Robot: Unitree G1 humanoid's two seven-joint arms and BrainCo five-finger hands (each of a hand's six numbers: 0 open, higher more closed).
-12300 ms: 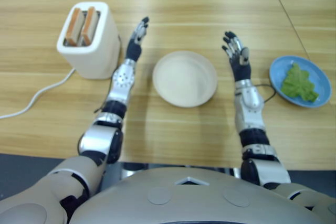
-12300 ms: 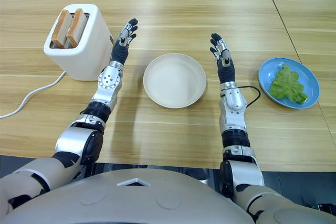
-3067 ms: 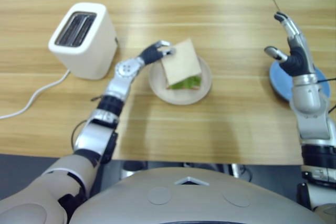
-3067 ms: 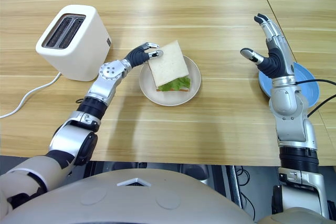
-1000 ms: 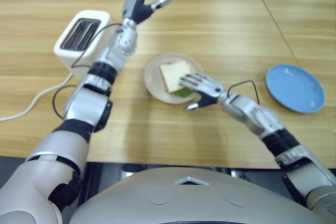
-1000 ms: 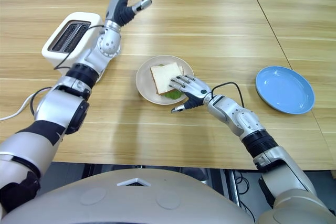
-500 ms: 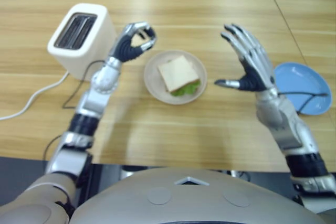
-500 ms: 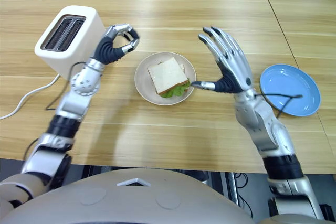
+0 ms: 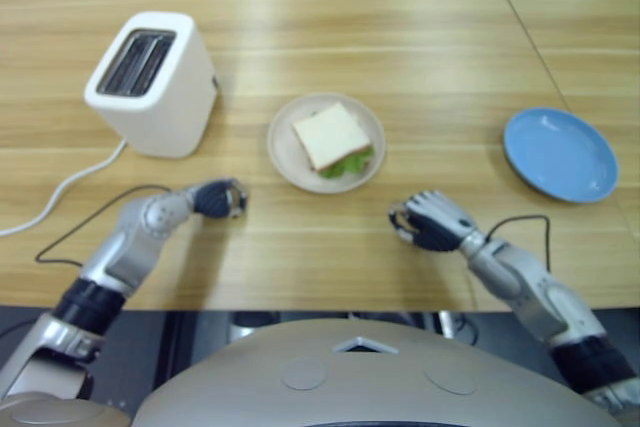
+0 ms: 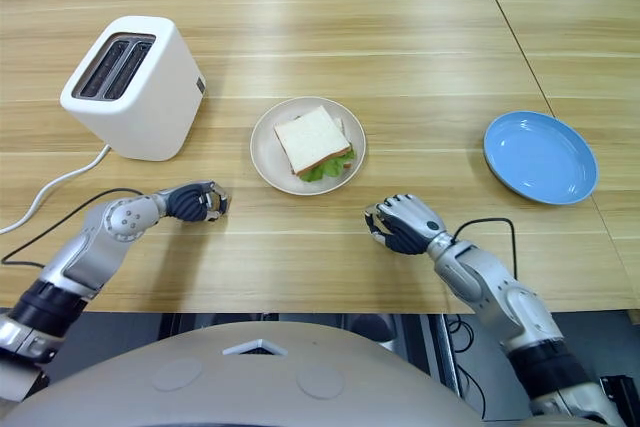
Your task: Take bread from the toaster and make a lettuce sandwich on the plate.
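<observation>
Both hands are coming down to the near edge of the table [image 10: 300, 272]; the left hand [image 10: 195, 203] and right hand [image 10: 400, 224] are resting curled, gripping nothing. The sandwich [image 10: 313, 142] is sitting assembled on the plate [image 10: 266, 155]; both fists are clear of it.

No lettering can be read (the toaster [image 10: 140, 97] looks plain).

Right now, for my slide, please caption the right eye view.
Lettuce sandwich on the beige plate, right of the empty toaster; left hand and right hand curled shut, holding nothing.
</observation>
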